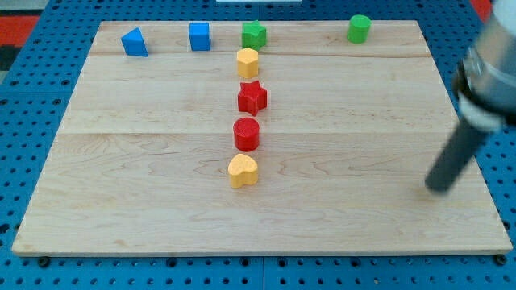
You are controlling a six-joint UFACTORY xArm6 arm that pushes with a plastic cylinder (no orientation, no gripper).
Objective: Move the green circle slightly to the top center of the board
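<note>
The green circle (pixel 359 29) stands near the board's top edge, right of centre. My tip (pixel 436 188) rests on the board at the view's right, far below and to the right of the green circle, touching no block. The rod is blurred as it rises to the upper right.
A green star (pixel 254 34) sits at top centre, with a yellow hexagon (pixel 247 62), red star (pixel 252 97), red circle (pixel 246 134) and yellow heart (pixel 243 171) in a column below it. A blue triangle (pixel 135 42) and blue square (pixel 199 36) lie at top left. The wooden board (pixel 121 161) sits on blue pegboard.
</note>
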